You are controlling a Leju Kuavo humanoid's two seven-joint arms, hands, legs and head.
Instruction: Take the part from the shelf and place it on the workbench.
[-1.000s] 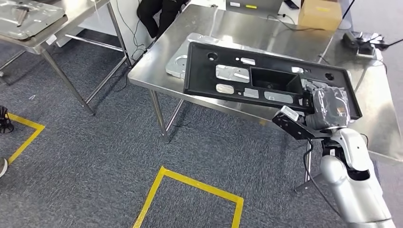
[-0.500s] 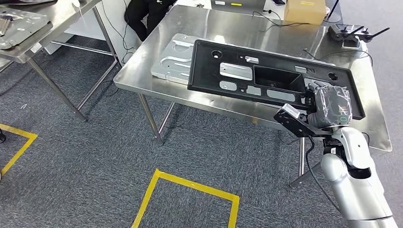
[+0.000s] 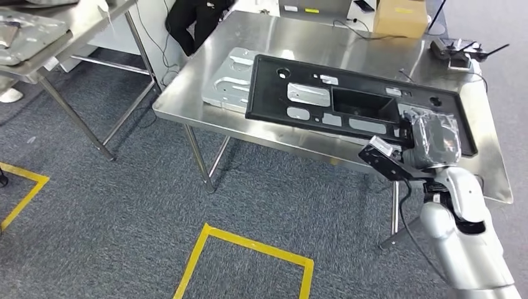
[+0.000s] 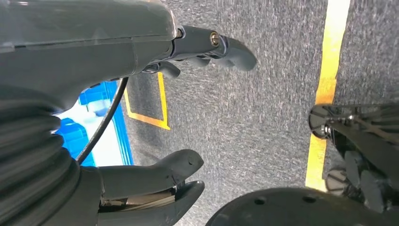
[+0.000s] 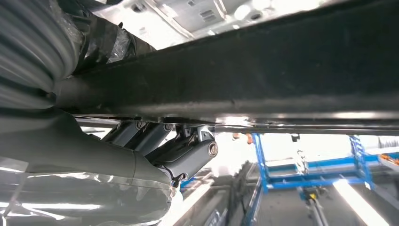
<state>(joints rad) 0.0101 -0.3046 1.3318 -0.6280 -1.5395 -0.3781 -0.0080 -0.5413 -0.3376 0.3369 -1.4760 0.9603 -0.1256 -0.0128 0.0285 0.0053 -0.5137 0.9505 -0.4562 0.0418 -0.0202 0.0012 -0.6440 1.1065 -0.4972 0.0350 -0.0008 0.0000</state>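
One long black plastic panel with cut-outs (image 3: 348,99) is held over the steel tabletop (image 3: 348,43), gripped at its near right corner by the right hand (image 3: 429,134), apparently for setting down onto a silver stamped plate (image 3: 233,78). Nothing is held by the left hand (image 4: 155,108), its fingers apart above the carpet.

Silver right arm (image 3: 464,230), black cable, grey plastic-wrapped right hand (image 3: 436,140).

Black panel (image 3: 348,99) gripped by the grey, plastic-wrapped right hand (image 3: 433,140), shiny steel workbench (image 3: 311,37) beneath it, silver plate (image 3: 230,78) beyond the panel's far end, brown box (image 3: 401,17) farther off, speckled grey carpet (image 3: 124,205) with yellow lines (image 3: 249,246)
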